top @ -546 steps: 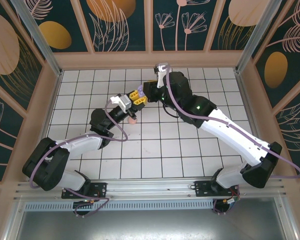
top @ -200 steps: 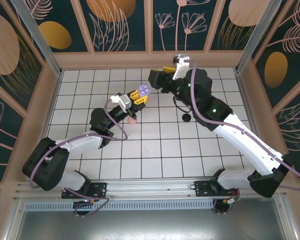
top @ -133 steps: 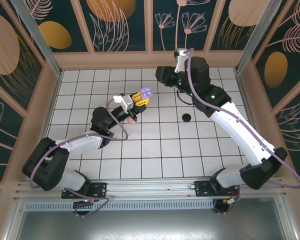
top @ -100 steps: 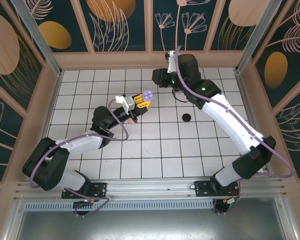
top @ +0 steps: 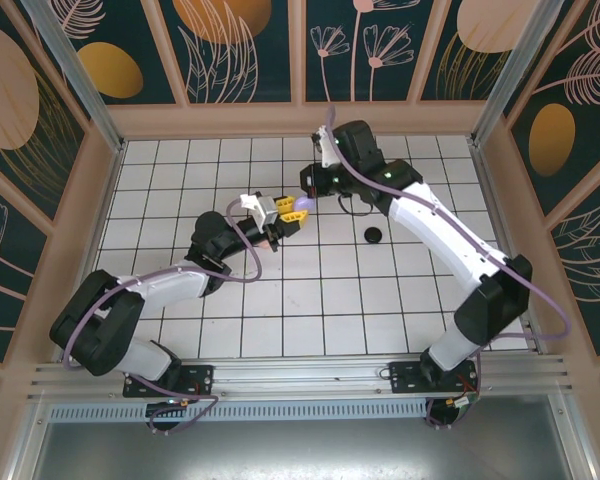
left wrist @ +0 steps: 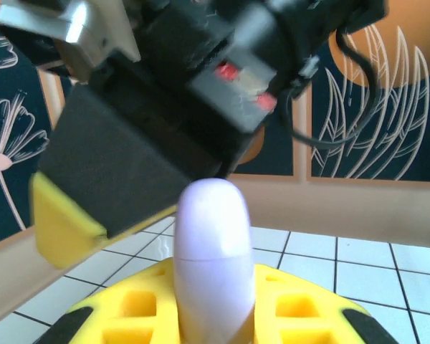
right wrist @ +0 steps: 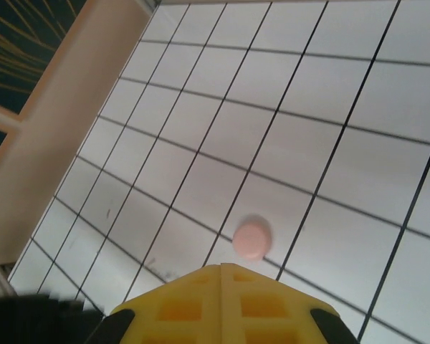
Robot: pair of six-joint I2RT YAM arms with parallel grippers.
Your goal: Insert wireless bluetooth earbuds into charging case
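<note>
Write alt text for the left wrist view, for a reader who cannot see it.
A lilac case stands upright, clamped in the yellow fingers of the left gripper. The right gripper, black with a yellow tip, looms blurred just over its top; contact is unclear. Behind are white table tiles and a dark floral wall.
</note>
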